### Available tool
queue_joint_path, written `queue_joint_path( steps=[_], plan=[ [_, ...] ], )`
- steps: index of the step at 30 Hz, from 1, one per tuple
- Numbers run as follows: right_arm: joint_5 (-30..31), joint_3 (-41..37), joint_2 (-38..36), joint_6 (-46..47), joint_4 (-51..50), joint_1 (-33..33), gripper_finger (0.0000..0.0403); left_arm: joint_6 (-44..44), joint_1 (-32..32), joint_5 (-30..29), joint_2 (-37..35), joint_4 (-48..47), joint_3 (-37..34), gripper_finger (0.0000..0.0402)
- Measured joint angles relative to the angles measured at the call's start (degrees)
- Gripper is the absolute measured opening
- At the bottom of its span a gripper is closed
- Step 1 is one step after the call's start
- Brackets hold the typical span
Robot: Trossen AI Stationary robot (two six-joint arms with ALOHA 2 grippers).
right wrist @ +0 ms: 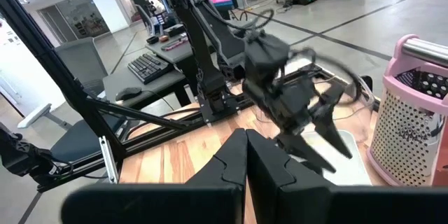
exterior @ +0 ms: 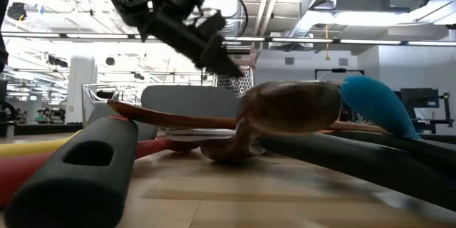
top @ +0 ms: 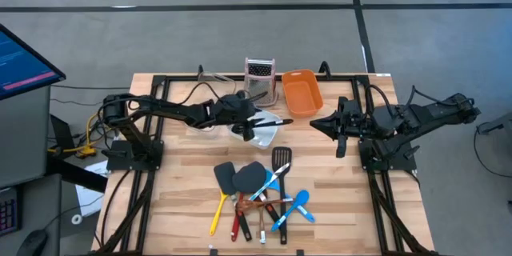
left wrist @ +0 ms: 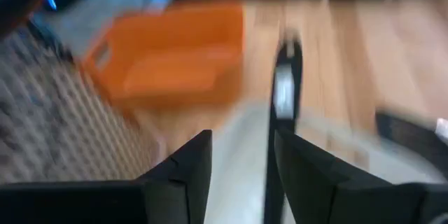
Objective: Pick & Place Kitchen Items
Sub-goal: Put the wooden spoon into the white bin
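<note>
Left tool (top: 254, 126) over the white tub (top: 270, 138) near the middle of the wooden surface (top: 184, 184), fingers (left wrist: 183, 175) parted, nothing between them. Black-handled utensil (top: 272, 121) lying across that tub's rim just ahead of the fingertips, handle end toward the orange tub (top: 302, 92). Steel box grater (top: 260, 75) with pink top upright just behind, beside the orange tub. Right tool (top: 318, 122) clenched, empty, hovering off the orange tub's near corner. Remaining kitchen items heaped at the front edge: black spatulas (top: 226, 178), slotted turner (top: 281, 160), blue spoons (top: 298, 206), yellow-handled tool (top: 217, 216), red-handled tool (top: 237, 222), wooden spoon (exterior: 285, 110).
</note>
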Motion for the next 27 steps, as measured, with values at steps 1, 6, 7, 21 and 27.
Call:
queue_joint_path(
  steps=[1,6,7,21,27],
  plan=[
    [-0.02,0.0,-0.02,0.0,0.02,0.02,0.0,-0.02,0.0,0.94,-1.1,-0.19,0.09,0.014],
    [-0.02,0.02,-0.06,0.0,0.01,0.03,0.0,-2.48,-0.63,3.31,-7.2,-0.62,0.22,0.0116],
    [-0.04,0.02,-0.06,0.0,0.04,0.03,0.0,-3.56,-0.99,3.35,-8.34,-0.16,0.27,0.0109],
    [-0.07,0.02,-0.01,0.0,-0.05,0.06,0.0,-10.29,-9.16,3.38,-24.65,-0.31,0.12,0.0029],
    [-0.07,0.02,0.03,0.0,-0.07,0.06,0.0,-10.29,-12.62,3.38,-29.34,-0.27,0.12,0.0014]
  ],
)
